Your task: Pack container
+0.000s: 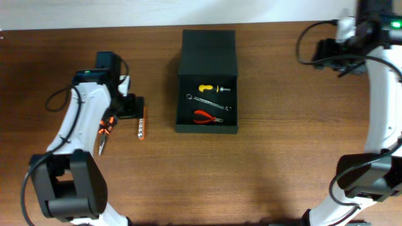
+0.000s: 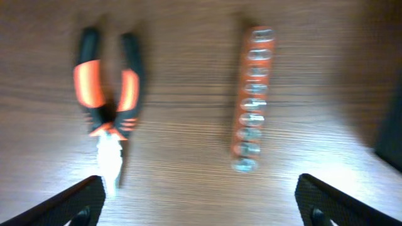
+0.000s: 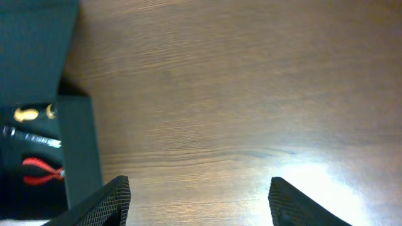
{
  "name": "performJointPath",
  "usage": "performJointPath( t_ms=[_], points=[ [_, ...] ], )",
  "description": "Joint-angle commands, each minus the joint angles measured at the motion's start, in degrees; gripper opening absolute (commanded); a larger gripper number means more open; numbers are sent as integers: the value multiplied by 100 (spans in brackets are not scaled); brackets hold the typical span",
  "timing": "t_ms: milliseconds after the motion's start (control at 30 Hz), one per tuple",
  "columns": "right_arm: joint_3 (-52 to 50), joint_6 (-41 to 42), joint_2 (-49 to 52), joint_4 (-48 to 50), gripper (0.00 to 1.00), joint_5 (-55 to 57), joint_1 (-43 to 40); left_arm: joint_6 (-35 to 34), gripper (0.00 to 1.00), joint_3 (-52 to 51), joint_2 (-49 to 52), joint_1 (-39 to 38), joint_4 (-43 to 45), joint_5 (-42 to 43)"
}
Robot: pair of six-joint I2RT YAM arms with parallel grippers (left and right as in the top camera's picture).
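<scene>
The dark container (image 1: pixel 207 129) stands open at the table's middle, its flap lid (image 1: pixel 208 47) folded back. Inside lie a yellow-handled tool (image 1: pixel 213 88), a wrench (image 1: pixel 207 102) and red pliers (image 1: pixel 207 117). Left of it on the table lie orange-black pliers (image 1: pixel 104 130) and an orange bit holder (image 1: pixel 141 124). My left gripper (image 1: pixel 127 108) hovers open and empty above them; the left wrist view shows the pliers (image 2: pixel 107 107) and the bit holder (image 2: pixel 251 100) beyond the fingers (image 2: pixel 201 207). My right gripper (image 1: pixel 326 53) is open and empty at the far right (image 3: pixel 200 201), apart from the container (image 3: pixel 78 150).
The table is brown wood (image 1: pixel 282 157). The right wrist view shows the tools inside the box at its left edge, among them the red pliers (image 3: pixel 43 169). A dark edge (image 2: pixel 391 132) shows at the right of the left wrist view.
</scene>
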Motion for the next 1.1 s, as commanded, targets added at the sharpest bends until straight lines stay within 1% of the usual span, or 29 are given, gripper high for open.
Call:
performJointPath(
  t_ms=[0,100,200,300,400,533,567,667,767,867,1067],
  points=[
    [13,111,15,-22,70,-227,-284,448,97,79,245,520,11,-179],
    [7,109,15,-22,69,-227,-415,459,96,79,426,892,74,-157],
    [2,109,15,-28,70,-225,-431,831,95,81,555,1093,245,-160],
    [2,109,15,-46,69,-227,-420,1106,93,79,584,1150,590,-162],
    [2,109,15,-66,69,-227,-420,1532,93,79,590,1137,855,-160],
    [2,109,15,-151,68,-225,-420,1919,95,79,590,1132,901,-157],
    [2,107,15,-179,69,-223,-420,1923,97,79,590,1132,887,-153],
    [2,109,15,-214,69,-225,-420,1838,98,79,590,1132,885,59],
    [2,109,15,-216,68,-225,-420,1344,98,79,590,1132,907,127],
    [2,109,15,-219,68,-225,-420,1056,97,66,590,1132,909,129],
    [2,107,15,-219,68,-225,-420,955,97,55,730,1132,885,129]
  ],
)
